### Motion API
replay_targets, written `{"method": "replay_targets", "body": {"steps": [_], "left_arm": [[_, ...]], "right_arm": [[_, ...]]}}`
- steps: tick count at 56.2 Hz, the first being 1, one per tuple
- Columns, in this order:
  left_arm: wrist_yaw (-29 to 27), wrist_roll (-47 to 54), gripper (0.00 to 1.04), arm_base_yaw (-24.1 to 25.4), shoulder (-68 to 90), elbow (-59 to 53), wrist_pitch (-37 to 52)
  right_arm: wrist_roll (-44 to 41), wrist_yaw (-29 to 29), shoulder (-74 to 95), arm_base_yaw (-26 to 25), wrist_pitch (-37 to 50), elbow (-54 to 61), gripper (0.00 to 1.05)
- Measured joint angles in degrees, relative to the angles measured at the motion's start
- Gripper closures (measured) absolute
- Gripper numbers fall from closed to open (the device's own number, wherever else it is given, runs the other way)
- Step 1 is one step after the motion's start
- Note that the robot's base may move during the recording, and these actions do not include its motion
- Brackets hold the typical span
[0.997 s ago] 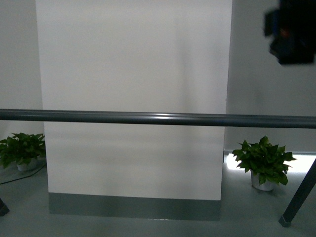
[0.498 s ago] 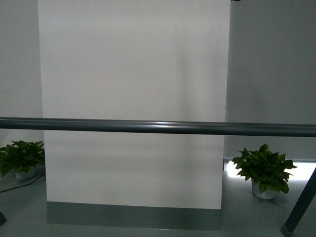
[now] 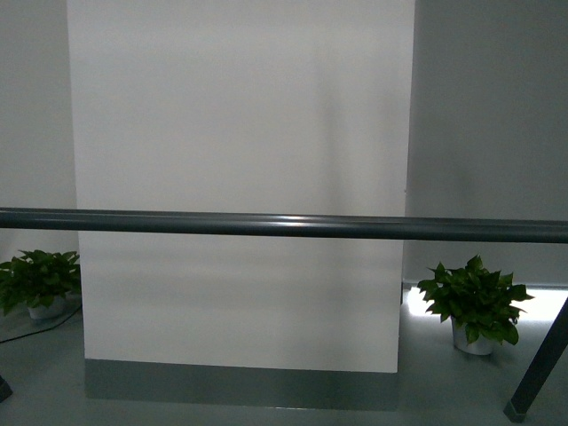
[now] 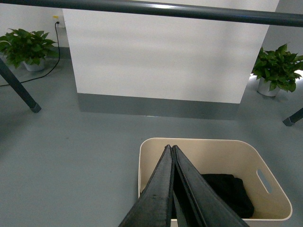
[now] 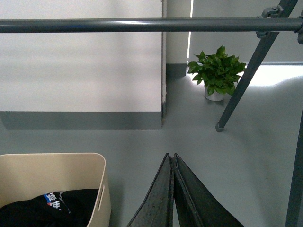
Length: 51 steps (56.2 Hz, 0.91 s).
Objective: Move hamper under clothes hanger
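Left claw (image 4: 172,150) with long tapered dark grey fingers, right claw (image 5: 169,157) alike, matte finish

Smooth matt plastic hamper (image 4: 189,151) holds black cloth (image 4: 227,191); glossy metal clothes hanger (image 3: 284,225).

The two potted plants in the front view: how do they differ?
The right plant sits in a bright patch of light on the floor; the left plant sits in dimmer shade. The right plant shows whole, while the left plant is cut off by the picture's edge. The right plant stands near the rack's leg. Both are leafy green, in pale pots, behind the rack's bar.
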State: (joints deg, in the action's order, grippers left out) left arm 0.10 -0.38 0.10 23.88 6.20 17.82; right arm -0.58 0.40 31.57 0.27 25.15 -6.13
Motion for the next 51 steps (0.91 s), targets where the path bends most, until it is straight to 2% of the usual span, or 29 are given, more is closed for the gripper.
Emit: {"method": "replay_targets", "body": {"steps": [45, 51], "left_arm": [[-0.1, 0.0, 1.01, 0.0, -13.6, -5.2, -7.3], [-0.1, 0.0, 1.01, 0.0, -21.9, -5.2, -17.0]], "right_arm": [[0.0, -0.3, -17.4, -0.2, -10.6, 5.8, 1.03], [0.0, -0.3, -19.5, -0.2, -12.9, 5.8, 1.03]]}}
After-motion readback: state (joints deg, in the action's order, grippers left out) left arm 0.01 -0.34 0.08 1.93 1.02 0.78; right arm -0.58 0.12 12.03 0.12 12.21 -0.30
